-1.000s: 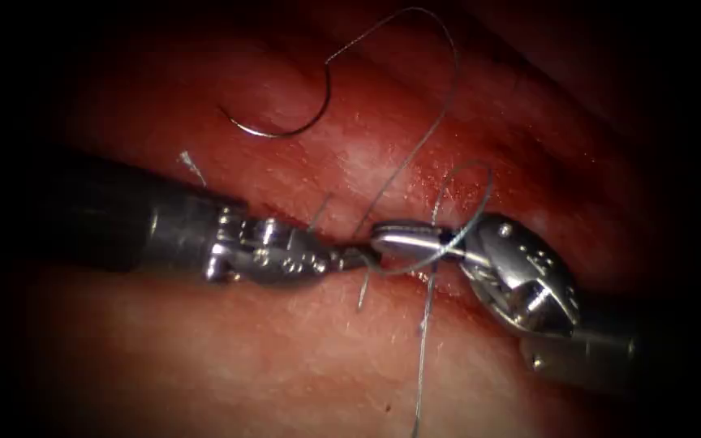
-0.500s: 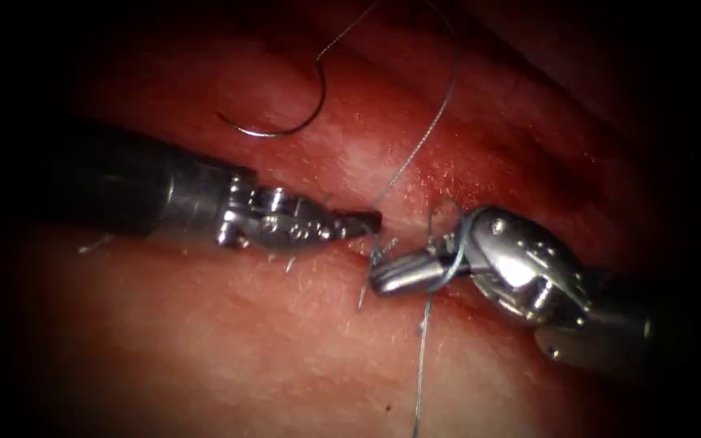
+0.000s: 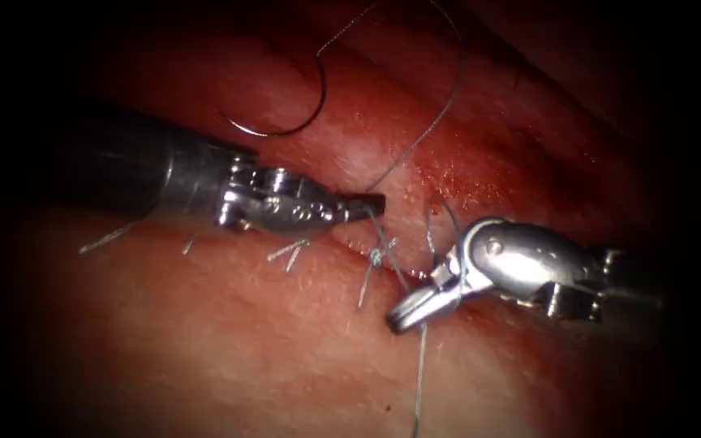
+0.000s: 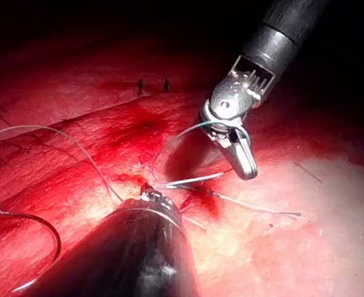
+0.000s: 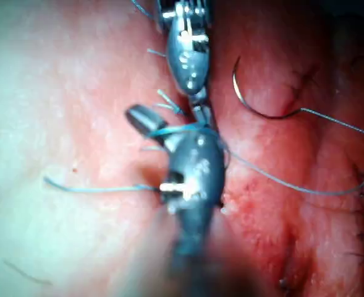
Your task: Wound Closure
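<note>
Left tool (image 3: 367,204) clamped on the thread (image 3: 415,146) at its jaw tips, just above the cut (image 3: 350,243); only slightly raised from where it was a second ago. Needle (image 3: 290,122) lying free on the tissue (image 3: 229,341) above the left tool, outside the tissue, held by neither tool, in the same place as before. Knot (image 3: 376,255) now exposed at the cut between the two tools, with short cut ends (image 3: 290,250) along the wound. Right tool (image 3: 407,312) swung down and to the right, jaws together, thread looped around them; whether a strand is pinched, cannot tell.
</note>
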Available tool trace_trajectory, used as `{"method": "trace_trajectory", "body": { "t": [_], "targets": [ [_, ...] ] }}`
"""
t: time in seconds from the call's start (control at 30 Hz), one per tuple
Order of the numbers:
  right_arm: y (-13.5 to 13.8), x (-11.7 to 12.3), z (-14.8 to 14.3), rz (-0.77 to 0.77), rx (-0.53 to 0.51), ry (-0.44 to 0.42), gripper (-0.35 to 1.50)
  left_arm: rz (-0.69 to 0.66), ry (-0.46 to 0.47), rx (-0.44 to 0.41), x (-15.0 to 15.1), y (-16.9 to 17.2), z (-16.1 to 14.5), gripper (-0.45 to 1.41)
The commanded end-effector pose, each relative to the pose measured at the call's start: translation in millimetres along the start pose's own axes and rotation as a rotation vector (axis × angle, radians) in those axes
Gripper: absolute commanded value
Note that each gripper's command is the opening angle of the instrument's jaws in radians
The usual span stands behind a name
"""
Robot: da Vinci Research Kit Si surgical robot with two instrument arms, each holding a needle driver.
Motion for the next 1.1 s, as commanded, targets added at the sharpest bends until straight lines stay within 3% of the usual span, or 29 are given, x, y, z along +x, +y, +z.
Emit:
{"method": "trace_trajectory", "body": {
  "t": [0.03,0.13,0.2,0.33,0.63,1.1],
  "targets": [
    [-0.1,-1.1,1.2,-0.005,0.017,-0.017,0.21,0.001,0.001,-0.001,0.1,0.2,0.7,-0.45],
    [-0.4,-1.8,1.8,-0.016,0.04,-0.043,0.37,0.006,0.001,-0.001,0.2,0.0,0.7,-0.45],
    [-0.8,-2.3,2.2,-0.038,0.054,-0.076,0.64,0.006,0.002,-0.002,0.2,0.0,0.7,-0.45],
    [-1.2,-2.9,2.5,-0.053,0.075,-0.152,0.96,0.007,0.003,-0.003,0.1,0.1,0.5,-0.45],
    [-3.1,-4.1,1.6,-0.064,0.127,-0.236,1.01,0.01,0.005,-0.005,-0.3,0.2,0.1,-0.45],
    [-4.1,-8.6,4.2,-0.098,0.17,-0.418,0.98,0.014,0.003,-0.008,-0.5,0.6,0.1,-0.45]
  ]
}}
